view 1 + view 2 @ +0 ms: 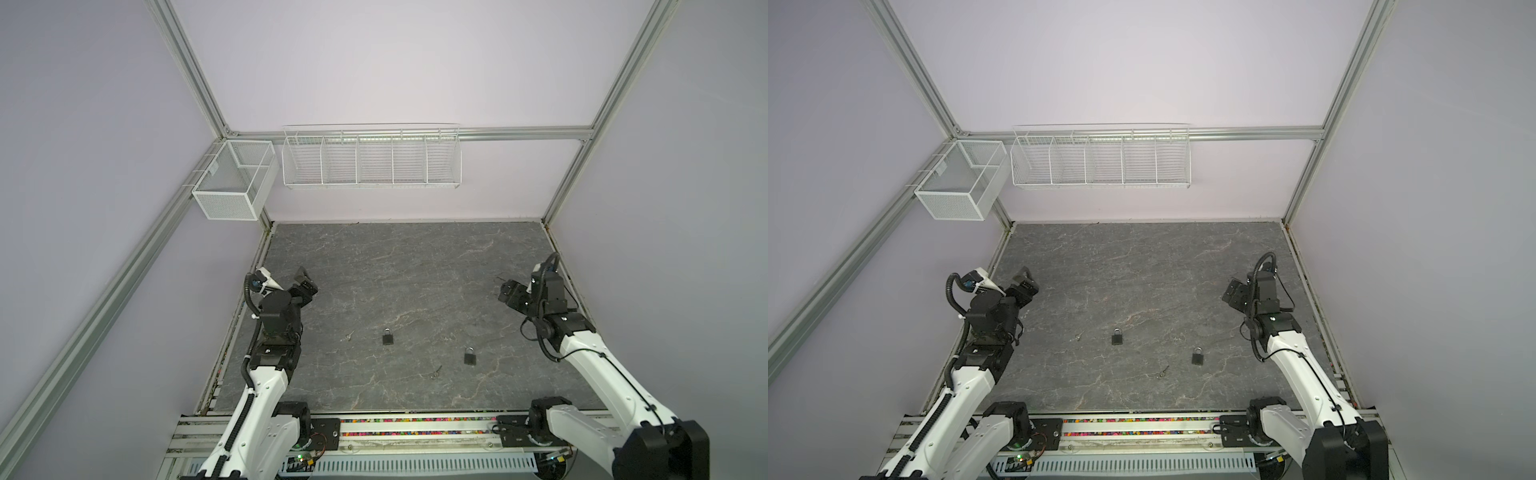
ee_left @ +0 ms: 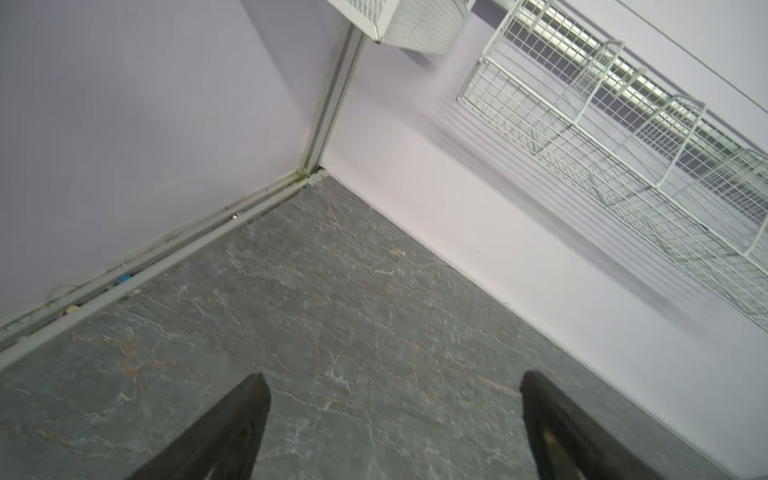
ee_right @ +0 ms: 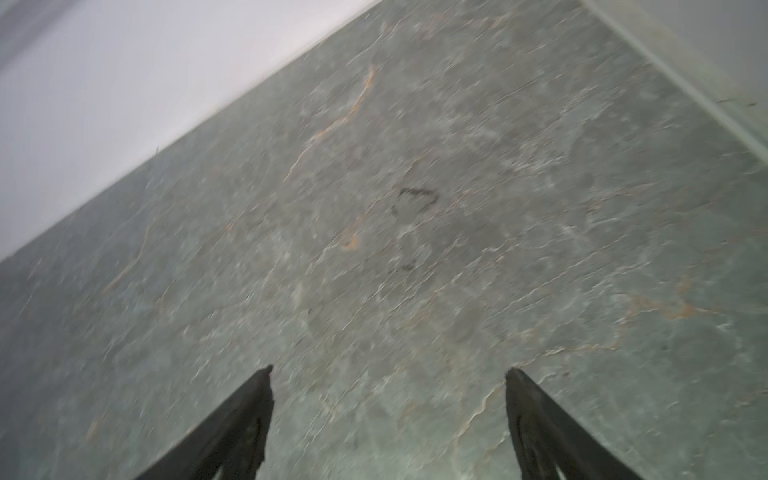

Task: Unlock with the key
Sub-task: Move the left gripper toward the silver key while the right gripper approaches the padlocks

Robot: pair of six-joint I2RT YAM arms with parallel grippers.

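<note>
Two small black padlocks lie flat on the grey stone-patterned tabletop, one near the middle (image 1: 387, 337) (image 1: 1117, 337) and one further right (image 1: 470, 356) (image 1: 1197, 356). A small metal key (image 1: 348, 336) (image 1: 1080, 335) lies left of the middle padlock. A second key (image 1: 436, 372) (image 1: 1163, 371) lies between the padlocks, nearer the front. My left gripper (image 1: 306, 282) (image 2: 392, 376) hovers open at the left edge, well behind the keys. At the right side my right gripper (image 1: 509, 291) (image 3: 388, 369) is also open. Neither holds anything, and both wrist views show bare tabletop.
A white wire rack (image 1: 371, 158) with several compartments hangs on the back wall. Beside it, a white mesh basket (image 1: 232, 178) is fixed in the back left corner. Aluminium frame rails (image 1: 565, 178) and lilac walls enclose the table.
</note>
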